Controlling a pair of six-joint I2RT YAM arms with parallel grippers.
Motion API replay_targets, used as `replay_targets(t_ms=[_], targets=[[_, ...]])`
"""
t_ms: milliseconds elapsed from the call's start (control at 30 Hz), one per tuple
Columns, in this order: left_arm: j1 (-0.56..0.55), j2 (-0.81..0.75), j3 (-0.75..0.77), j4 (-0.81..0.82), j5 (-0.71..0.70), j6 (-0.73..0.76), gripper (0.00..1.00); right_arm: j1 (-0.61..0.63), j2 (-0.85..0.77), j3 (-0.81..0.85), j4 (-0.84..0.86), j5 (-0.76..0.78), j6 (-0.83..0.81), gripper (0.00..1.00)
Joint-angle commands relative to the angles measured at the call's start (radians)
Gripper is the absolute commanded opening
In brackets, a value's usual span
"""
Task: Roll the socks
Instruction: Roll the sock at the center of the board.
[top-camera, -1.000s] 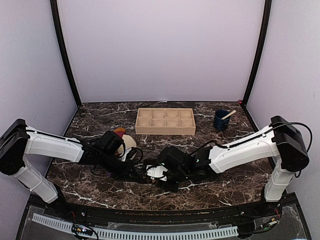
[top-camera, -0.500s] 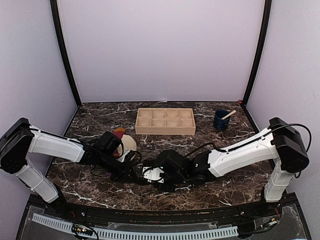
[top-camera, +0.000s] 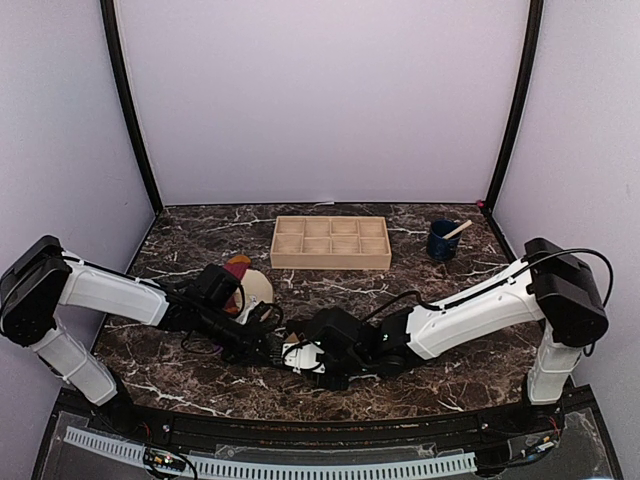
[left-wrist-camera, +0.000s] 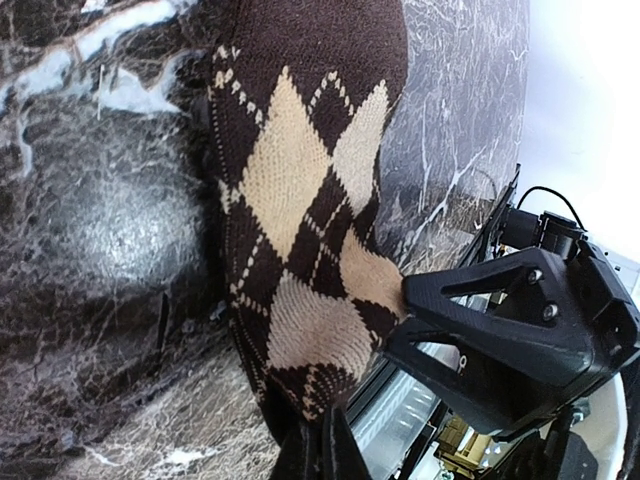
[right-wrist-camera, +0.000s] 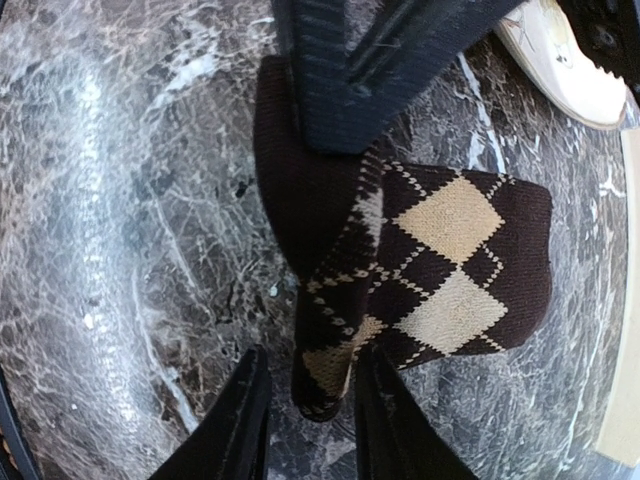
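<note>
Pinching the argyle sock (right-wrist-camera: 430, 270), my left gripper (left-wrist-camera: 320, 448) is closed (near the worktop's (top-camera: 180, 235) front edge). The right gripper (right-wrist-camera: 310, 360) sits half-open astride the fold. I'd clamp squarely, then roll.

sock (right-wrist-camera: 440, 270) on table (top-camera: 180, 375) (front centre), plate (top-camera: 258, 288) behind-left, tray (top-camera: 331, 243) at back, cup (top-camera: 441, 241) to its right

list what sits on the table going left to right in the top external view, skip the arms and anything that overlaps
beige plate → wooden compartment tray → dark blue cup
</note>
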Motion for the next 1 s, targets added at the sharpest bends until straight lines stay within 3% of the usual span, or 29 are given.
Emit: replay_targets(t_ms=[0, 300, 600, 933, 967], targets=[[0.01, 0.002, -0.021, 0.02, 0.029, -0.009, 0.0, 0.012, 0.026, 0.027, 0.035, -0.007, -0.013, 0.25], [0.012, 0.005, -0.022, 0.034, 0.041, -0.016, 0.0, 0.012, 0.048, 0.027, 0.038, 0.009, -0.021, 0.16], [0.012, 0.005, -0.026, 0.047, 0.043, -0.019, 0.0, 0.01, 0.072, 0.029, 0.036, 0.025, -0.025, 0.0], [0.012, -0.038, -0.048, 0.021, -0.004, -0.011, 0.0, -0.017, 0.066, 0.052, 0.005, -0.038, 0.0, 0.0], [0.012, -0.049, -0.046, 0.008, -0.021, -0.003, 0.08, -0.023, 0.064, 0.058, -0.005, -0.055, 0.006, 0.0]])
